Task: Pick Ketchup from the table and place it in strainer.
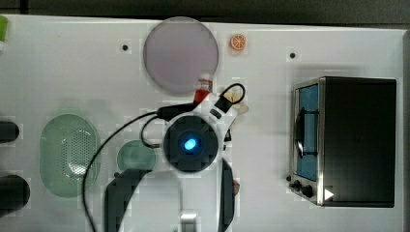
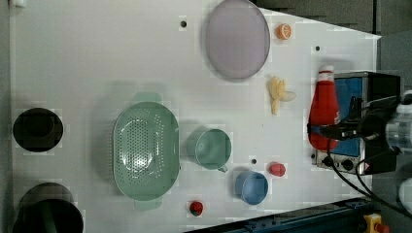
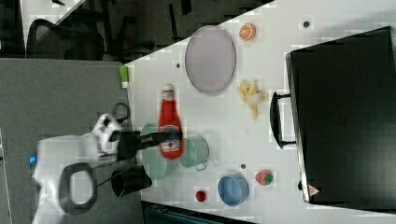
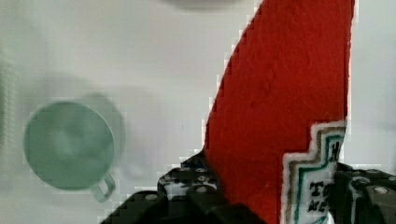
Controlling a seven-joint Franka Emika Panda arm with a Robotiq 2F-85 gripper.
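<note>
The gripper (image 3: pixel 170 136) fingers pinch the Ketchup (image 3: pixel 170 122), held above the desk (image 2: pixel 97 58). The strainer (image 2: pixel 145 150) sits apart, beside the mug (image 2: pixel 212 148).

In the left view, a green mug (image 2: pixel 210 148) and a blue bowl (image 2: pixel 252 187) stand well to the left view's left of the pincer (image 2: pixel 323 130). A grey plate (image 2: pixel 236 39) lies far above it, and a toaster oven (image 2: pixel 369 121) stands just to the left view's right.
</note>
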